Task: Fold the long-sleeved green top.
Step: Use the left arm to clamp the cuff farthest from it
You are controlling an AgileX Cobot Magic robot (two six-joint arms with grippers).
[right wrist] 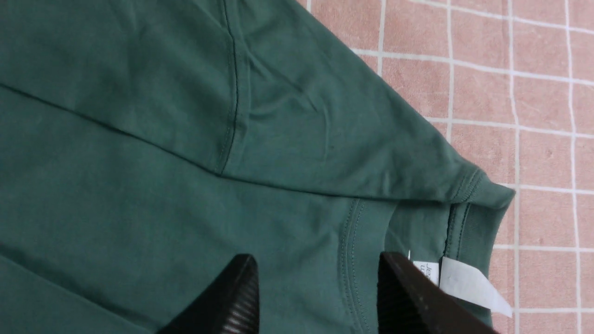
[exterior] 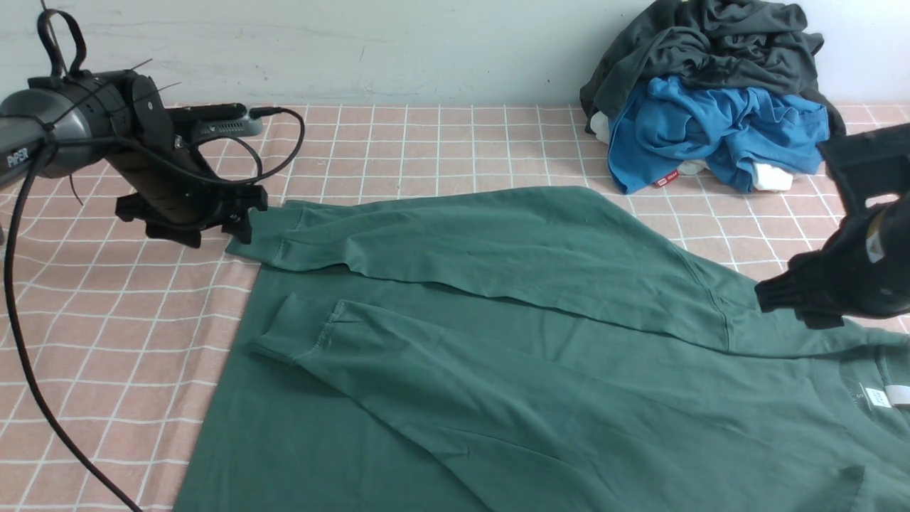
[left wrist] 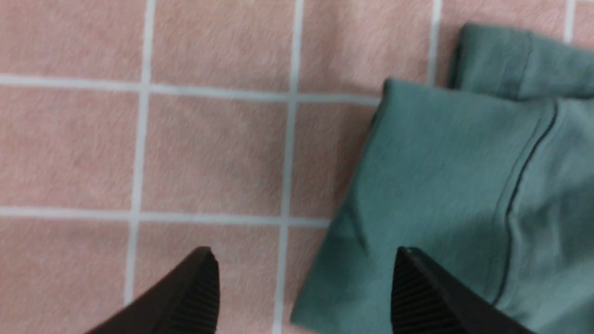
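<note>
The green long-sleeved top (exterior: 498,370) lies spread flat on the pink checked cloth (exterior: 106,341). In the front view it fills the near middle and the right side. Both long sleeves are laid across the body of the top and point to the robot's left. The far sleeve ends in a cuff (exterior: 274,238) at the left edge of the top. The near sleeve ends in a second cuff, a bit closer to the robot. The round neck is on the robot's right, and a small white label (exterior: 885,397) shows inside it.

The left gripper (exterior: 206,229) is right at the far cuff. Its jaws are wide apart and hold nothing. In the left wrist view, one black finger (left wrist: 195,292) is over the pink cloth and the other is over the green cuff. It is not clear if they touch down.

The right gripper (exterior: 764,297) hangs over the shoulder part of the top, near the neck. Its jaws are apart too, and nothing is pinched between them. In the right wrist view, the neck seam runs between the two fingers, and the label peeks out beside one of them.

Far back on the right, by the wall (exterior: 426,43), sits a pile of clothes. A bright blue garment (exterior: 711,128) is there, with a dark grey garment (exterior: 711,43) heaped on top of it. A black cable (exterior: 21,341) hangs down from the left arm.
</note>
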